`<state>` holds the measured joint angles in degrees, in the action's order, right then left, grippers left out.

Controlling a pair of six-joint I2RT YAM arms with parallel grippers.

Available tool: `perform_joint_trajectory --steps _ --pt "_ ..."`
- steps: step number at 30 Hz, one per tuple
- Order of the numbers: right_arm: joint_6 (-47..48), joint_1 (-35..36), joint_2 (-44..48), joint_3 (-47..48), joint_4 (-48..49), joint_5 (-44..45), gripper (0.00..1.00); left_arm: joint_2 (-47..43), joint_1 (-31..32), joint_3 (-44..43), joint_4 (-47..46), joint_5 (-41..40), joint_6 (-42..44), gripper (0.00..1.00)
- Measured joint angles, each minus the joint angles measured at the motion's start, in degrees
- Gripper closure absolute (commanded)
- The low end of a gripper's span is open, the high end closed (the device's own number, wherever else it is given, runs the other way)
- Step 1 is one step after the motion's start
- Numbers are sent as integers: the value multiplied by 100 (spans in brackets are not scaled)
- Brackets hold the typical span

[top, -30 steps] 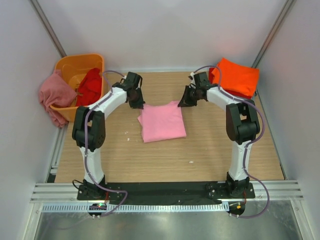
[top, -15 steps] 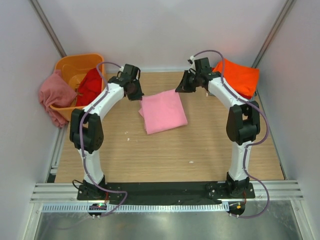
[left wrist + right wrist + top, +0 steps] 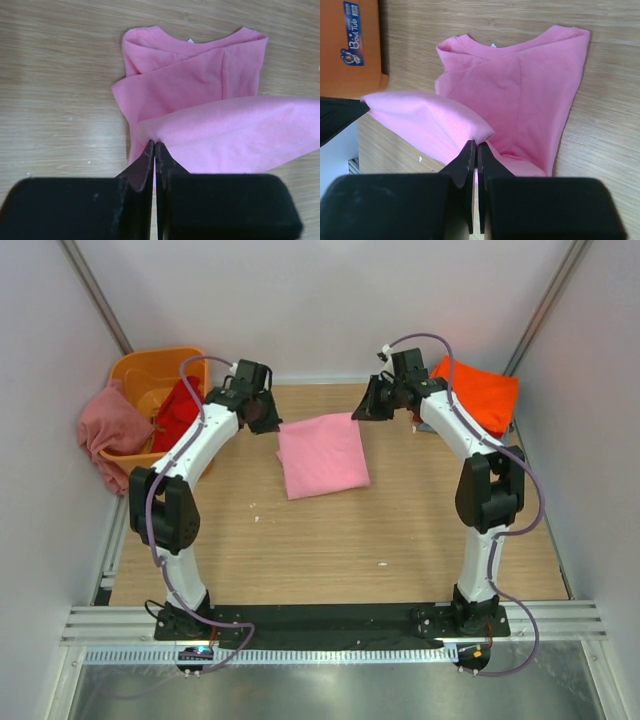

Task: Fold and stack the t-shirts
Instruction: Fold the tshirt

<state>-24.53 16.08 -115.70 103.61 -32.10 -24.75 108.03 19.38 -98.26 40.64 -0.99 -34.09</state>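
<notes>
Woodgrain table (image 3: 330, 540); soft pink t-shirt (image 3: 322, 455) folded rectangular.

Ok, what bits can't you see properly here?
Top view: left arm covers part of the red t-shirt in the orange tub.
Top view: right arm hides the left edge of the orange t-shirt.
Wrist views: left tool and right tool, both shut, hide the pinched edge of the pink t-shirt.
Right wrist: tub's sticker, too small to read fully.
</notes>
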Motion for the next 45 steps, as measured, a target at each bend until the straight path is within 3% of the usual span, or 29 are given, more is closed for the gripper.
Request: perform_joint_trajectory --steps 17,23,27,28,30,31,32,33,35,37,39,41,43,45 --pt "-4 63 852 33 -245 -9 99 -920 0 -2 127 20 2 100" --pt "0 66 597 413 -398 -44 99 -647 0 -289 256 17 11 100" --pt "28 61 -122 1342 -560 -74 96 9 -35 -909 330 20 68 100" --pt "28 48 -411 1683 -592 -92 92 269 -61 -1180 356 35 101 100" --pt "-24 0 -1106 2579 -678 -173 50 898 -151 -1893 516 105 140 97" --pt "-85 -42 -1550 3073 -592 -221 23 1305 -214 -2411 599 133 160 91" --pt "-188 -96 -2009 3604 -474 -310 0 1764 -291 -2964 649 184 168 68" --pt "-310 -162 -2463 4065 -278 -398 0 2234 -389 -3471 649 262 197 57" --pt "-520 -315 -3121 4511 151 -542 0 3189 -599 -4592 807 439 68 47" --pt "-761 -479 -3532 4503 514 -636 0 3891 -809 -5243 960 507 -127 45" --pt "-846 -599 -3630 4148 649 -645 0 3995 -1001 -4830 1071 468 -275 43" --pt "-824 -708 -3501 3683 809 -627 0 3558 -1161 -3591 890 393 -350 41" --pt "-743 -734 -3112 2970 909 -577 0 3119 -1228 -2632 826 310 -407 42" --pt "-682 -691 -2463 2061 1086 -551 0 2782 -1172 -2197 809 247 -400 44"
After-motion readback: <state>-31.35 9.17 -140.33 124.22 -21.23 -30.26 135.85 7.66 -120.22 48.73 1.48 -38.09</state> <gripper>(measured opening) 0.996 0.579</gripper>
